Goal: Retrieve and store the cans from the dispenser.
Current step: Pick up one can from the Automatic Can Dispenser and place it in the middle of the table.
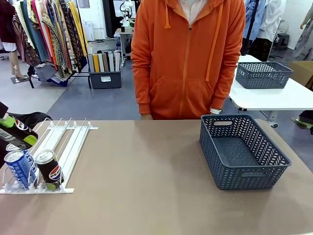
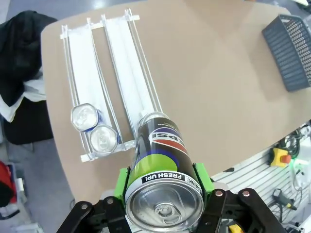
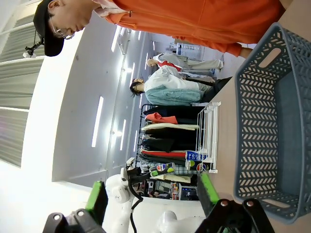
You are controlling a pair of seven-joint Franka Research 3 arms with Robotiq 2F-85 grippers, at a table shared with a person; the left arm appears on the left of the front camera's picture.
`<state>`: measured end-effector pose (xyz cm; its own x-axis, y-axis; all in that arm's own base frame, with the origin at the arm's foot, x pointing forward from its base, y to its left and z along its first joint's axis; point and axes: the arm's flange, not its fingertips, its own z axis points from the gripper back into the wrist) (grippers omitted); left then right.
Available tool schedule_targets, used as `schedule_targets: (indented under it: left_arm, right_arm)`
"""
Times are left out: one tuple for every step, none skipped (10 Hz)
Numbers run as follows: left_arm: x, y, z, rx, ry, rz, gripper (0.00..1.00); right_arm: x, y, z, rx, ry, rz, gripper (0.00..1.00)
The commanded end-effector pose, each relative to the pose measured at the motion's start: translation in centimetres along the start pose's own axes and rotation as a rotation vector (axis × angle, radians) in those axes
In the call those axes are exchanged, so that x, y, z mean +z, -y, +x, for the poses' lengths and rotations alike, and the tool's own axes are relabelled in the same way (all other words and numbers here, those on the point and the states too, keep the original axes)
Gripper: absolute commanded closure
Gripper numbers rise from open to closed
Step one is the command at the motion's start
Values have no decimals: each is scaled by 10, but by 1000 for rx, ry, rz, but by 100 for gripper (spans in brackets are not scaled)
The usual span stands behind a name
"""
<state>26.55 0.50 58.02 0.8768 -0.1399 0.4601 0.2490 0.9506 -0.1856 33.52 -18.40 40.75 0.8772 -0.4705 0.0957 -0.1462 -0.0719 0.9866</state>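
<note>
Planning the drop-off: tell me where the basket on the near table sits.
In the front view the basket stands on the right side of the table, near the person in orange, well apart from the white rack at the left.

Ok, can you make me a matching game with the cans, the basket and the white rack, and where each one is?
Things:
1. black and green can
2. blue can
3. basket
4. white rack

Places:
A. empty, on the table's right side
B. standing at the rack's front end
C. clamped in the left arm's jaws, above the table
D. lying on the table's left side, with three cans in it

Pairs: 1-C, 2-B, 3-A, 4-D
</note>
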Motion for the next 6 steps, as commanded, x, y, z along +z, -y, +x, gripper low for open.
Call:
schedule_targets:
  left_arm:
    - [0,0,-1,-1,0,-1,100]
    - [-8,19,13,40,-61,76,100]
    - [-12,53,37,-22,-68,72,100]
    - [-20,102,66,-123,-63,67,100]
    - [-36,148,88,-171,-73,73,100]
    - [-58,188,101,-248,-104,49,100]
  right_arm:
    - [2,-3,1,12,-18,-4,0]
    - [2,-3,1,12,-18,-4,0]
    - [2,-3,1,12,-18,-4,0]
    - [2,-3,1,12,-18,-4,0]
    - [2,-3,1,12,-18,-4,0]
    - [2,-3,1,12,-18,-4,0]
